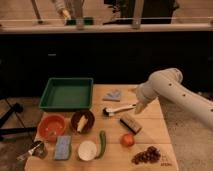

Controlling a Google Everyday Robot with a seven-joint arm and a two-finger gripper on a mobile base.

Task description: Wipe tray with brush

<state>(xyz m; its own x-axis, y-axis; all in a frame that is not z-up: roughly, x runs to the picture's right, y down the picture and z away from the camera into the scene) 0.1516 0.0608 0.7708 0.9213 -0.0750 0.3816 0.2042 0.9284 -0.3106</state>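
Observation:
The green tray [65, 95] sits at the back left of the wooden table, with nothing in it. The brush [119, 108] lies flat to its right, dark head towards the tray and white handle pointing right. My white arm reaches in from the right. The gripper [137, 106] hangs high over the far end of the brush handle, open and holding nothing.
A grey-blue cloth [113, 94] lies behind the brush and a brown block [130, 122] in front of it. Along the front are an orange bowl [51, 127], a dark bowl [82, 121], a blue sponge [63, 147], a white cup [87, 150], a green vegetable [102, 143], a tomato [128, 140] and grapes [147, 155].

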